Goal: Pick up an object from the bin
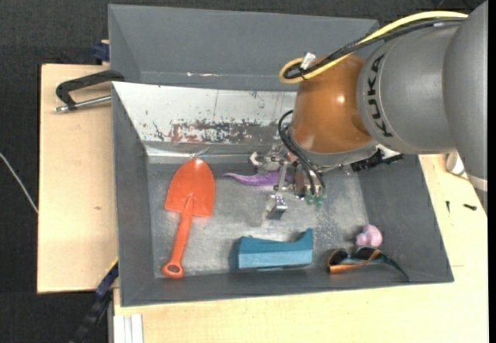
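Purple curved toy (249, 176): thin, tail-like, lying on the bin floor at back-centre, near the rear wall. Its right end runs in under the wrist hardware, so its full shape is unclear. It's the thing nearest the gripper (276, 202), which sits low in the middle of the bin (128, 202), just right of and slightly in front of the purple toy. Can't tell if they touch. Can't tell if the gripper is released or clenched either, as the tip is cluttered by wrist parts and cables. Nothing is visibly held.

Other items, all apart from the gripper:
- blue block (271, 252) with a raised right end, at front-centre and the nearest of these
- orange toy shovel (190, 196) on the left, blade toward the back, handle toward the front-left corner
- pink ball (370, 237) at front-right, touching or just beside orange-and-black sunglasses (355, 258)

Step, as a judgement: descent or positioning near the floor, pre-grasp. Nothing is lifted, so the task is not done.

Next move probably needs:
- centring over the purple toy's narrow body, or committing to whatever lies directly under the tip
- closing firmly, since a thin flat piece can slip out
- a straight lift clear of the rear wall
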